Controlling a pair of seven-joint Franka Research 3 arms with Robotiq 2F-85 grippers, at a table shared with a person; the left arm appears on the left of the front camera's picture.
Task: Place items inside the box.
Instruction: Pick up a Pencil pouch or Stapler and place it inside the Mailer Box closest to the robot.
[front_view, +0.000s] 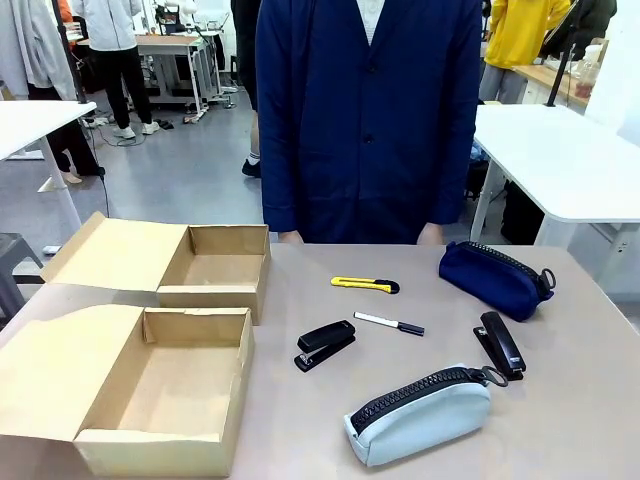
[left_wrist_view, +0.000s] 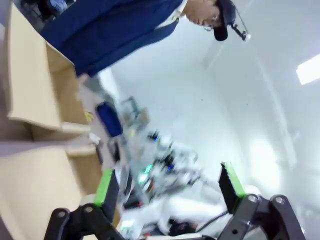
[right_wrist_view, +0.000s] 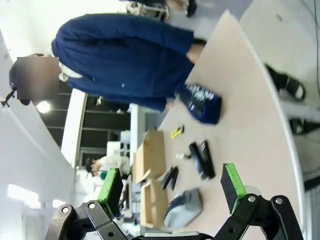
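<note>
Left claw (left_wrist_view: 167, 180): fingers apart, empty.
Right claw (right_wrist_view: 170, 180): fingers apart, empty.
Near box (front_view: 150, 452): flap cut off at left edge.

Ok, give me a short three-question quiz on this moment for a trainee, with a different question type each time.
1. True or false: the near box and the far box both hold nothing yet.
2. How many black staplers lie on the table?
3. Which item lies closest to the table edge where the person stands? A. navy pouch B. marker C. grey-blue pouch

Key: 1 true; 2 two; 3 A.
</note>
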